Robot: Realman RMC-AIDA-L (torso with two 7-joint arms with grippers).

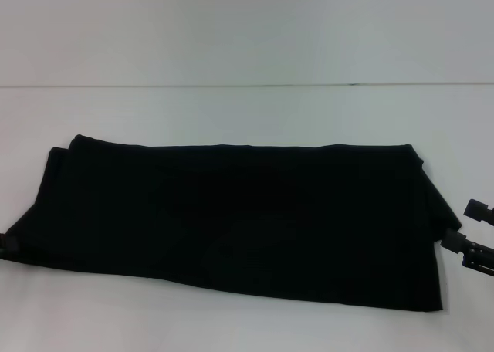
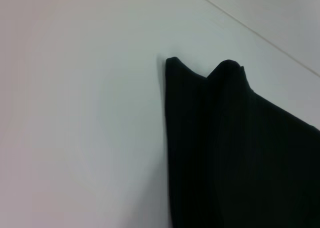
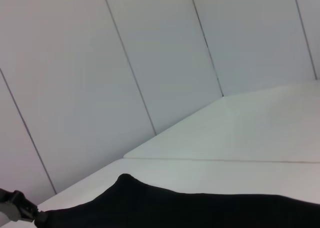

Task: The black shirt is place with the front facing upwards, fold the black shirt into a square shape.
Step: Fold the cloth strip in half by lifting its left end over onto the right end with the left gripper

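The black shirt [image 1: 239, 221] lies flat on the white worktop [image 1: 247, 109] as a long band, wider than deep, its lettering out of sight. That suggests the lengthwise folds are done and the short ends remain to be brought inward for a square.

At the shirt's near right corner, the right pincer [image 1: 472, 232] hovers well above the worktop by the cloth's edge, fingers spread and holding nothing, likely placed to take that end. At the shirt's left end only a sliver of the left pincer [image 1: 6, 246] shows, touching or just beside the hem; it is clenched.

Beyond the shirt's far edge the worktop runs bare to a pale wall [image 1: 247, 28].
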